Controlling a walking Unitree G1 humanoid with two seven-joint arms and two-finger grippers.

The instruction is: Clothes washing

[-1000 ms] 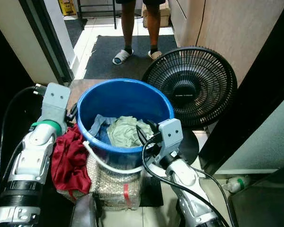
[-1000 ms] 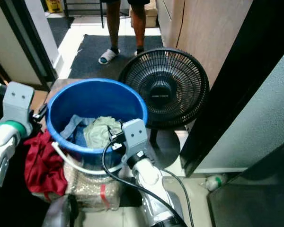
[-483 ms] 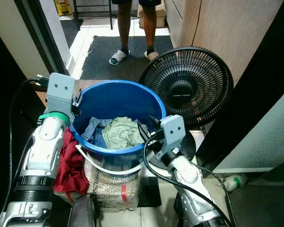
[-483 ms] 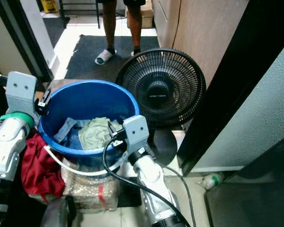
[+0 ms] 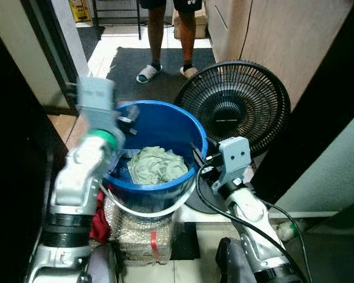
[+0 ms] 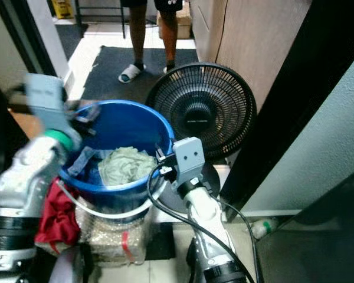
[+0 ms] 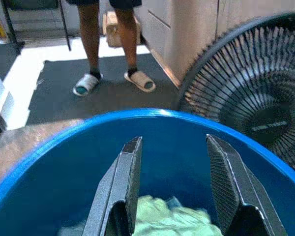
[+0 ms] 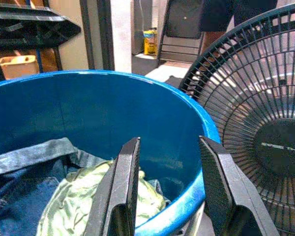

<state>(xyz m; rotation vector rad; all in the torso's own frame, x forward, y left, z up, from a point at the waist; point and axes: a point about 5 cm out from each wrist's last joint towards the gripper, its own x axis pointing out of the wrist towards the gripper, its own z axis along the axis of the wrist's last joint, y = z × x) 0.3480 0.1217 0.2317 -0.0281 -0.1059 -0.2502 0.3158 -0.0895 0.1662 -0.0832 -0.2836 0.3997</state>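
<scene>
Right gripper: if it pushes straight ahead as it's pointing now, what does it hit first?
Probably the bucket: the open right gripper straddles its near rim, so the rim comes first, then the pale green cloth inside.

Clothes (image 5: 156,165) in bucket (image 5: 189,132) (fan (image 5: 236,106) right)

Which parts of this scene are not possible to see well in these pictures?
- Left gripper: blurred by motion in both eye views.
- Person: cut off above the legs by the top edge.
- Bucket bottom: hidden under the green cloth and jeans.
- Red cloth: mostly behind the left arm.
</scene>
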